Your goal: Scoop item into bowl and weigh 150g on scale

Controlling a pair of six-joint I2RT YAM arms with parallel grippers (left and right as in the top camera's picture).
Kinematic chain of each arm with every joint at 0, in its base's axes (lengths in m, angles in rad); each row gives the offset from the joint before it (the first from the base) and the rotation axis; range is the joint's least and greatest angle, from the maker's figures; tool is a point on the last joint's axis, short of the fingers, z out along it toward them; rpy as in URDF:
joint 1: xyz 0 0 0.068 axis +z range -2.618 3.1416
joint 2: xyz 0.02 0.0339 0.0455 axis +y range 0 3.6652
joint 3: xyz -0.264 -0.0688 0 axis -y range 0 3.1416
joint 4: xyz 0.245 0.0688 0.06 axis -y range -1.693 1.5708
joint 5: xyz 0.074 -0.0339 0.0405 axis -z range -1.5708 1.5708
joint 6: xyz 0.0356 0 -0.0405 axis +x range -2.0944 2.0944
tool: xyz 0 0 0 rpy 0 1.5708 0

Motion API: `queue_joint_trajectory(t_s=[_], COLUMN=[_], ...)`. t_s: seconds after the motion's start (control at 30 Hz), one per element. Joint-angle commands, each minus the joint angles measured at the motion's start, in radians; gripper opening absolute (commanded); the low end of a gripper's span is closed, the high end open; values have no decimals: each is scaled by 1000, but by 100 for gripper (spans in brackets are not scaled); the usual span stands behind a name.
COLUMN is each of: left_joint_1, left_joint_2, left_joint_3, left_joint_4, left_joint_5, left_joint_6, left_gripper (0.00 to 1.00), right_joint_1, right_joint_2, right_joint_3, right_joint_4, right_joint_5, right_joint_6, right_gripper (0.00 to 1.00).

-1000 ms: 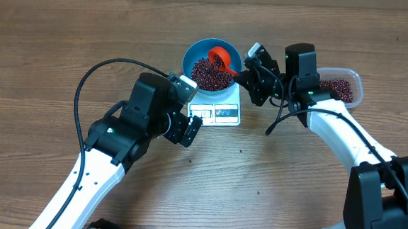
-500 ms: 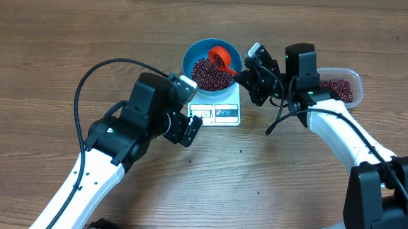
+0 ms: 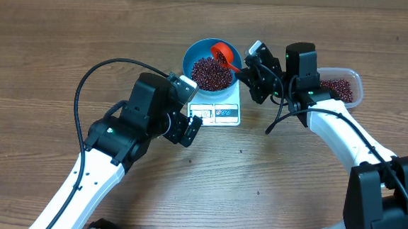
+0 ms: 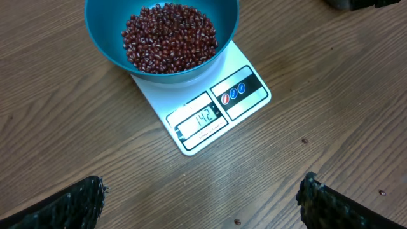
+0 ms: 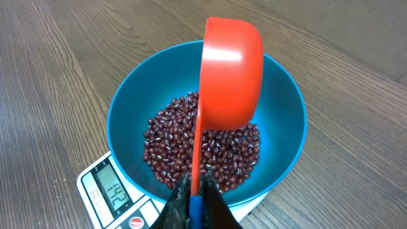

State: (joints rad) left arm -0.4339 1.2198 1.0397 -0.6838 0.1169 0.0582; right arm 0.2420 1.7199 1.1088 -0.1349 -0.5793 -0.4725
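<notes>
The right gripper [image 5: 194, 198], tight on the handle of the red scoop [image 5: 232, 73], has raised it slightly, tipped, over the beans [image 4: 168, 38] in the blue bowl [image 5: 286, 127] on the scale [image 4: 245, 105]; the display [image 4: 202, 119] reads 142, so a small top-up seems needed; the left gripper [image 4: 203, 207] hangs wide, empty.

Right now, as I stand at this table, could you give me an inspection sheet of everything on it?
Surface: wooden table, a few small dark specks.
Job's things: blue bowl of beans sits on the white scale; display reads 142.
Clutter: clear container holding more beans, beside the right arm.
Grippers: left gripper open and empty, hovering near the scale; right gripper shut on the handle of the red scoop, which is tipped over the bowl.
Cables: left arm's cable loops wide; right arm's cable runs back along the arm; both clear of the bowl.
Surroundings: nothing seen.
</notes>
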Motion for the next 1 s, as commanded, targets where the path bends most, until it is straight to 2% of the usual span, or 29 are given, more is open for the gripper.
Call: queue_joint_trajectory(t_s=[0.0,0.97], left_joint_1=[2,2], left_joint_2=[5,5], left_joint_3=[0,0], left_joint_4=[3,3], left_joint_5=[7,7], left_joint_6=[-10,-10], left_gripper=[100,100], right_joint_1=[-2,-2], right_joint_2=[0,0], right_joint_3=[3,3], right_joint_4=[12,6], right_joint_5=[32,2], right_joint_6=[-16,-22], right_gripper=[4,4])
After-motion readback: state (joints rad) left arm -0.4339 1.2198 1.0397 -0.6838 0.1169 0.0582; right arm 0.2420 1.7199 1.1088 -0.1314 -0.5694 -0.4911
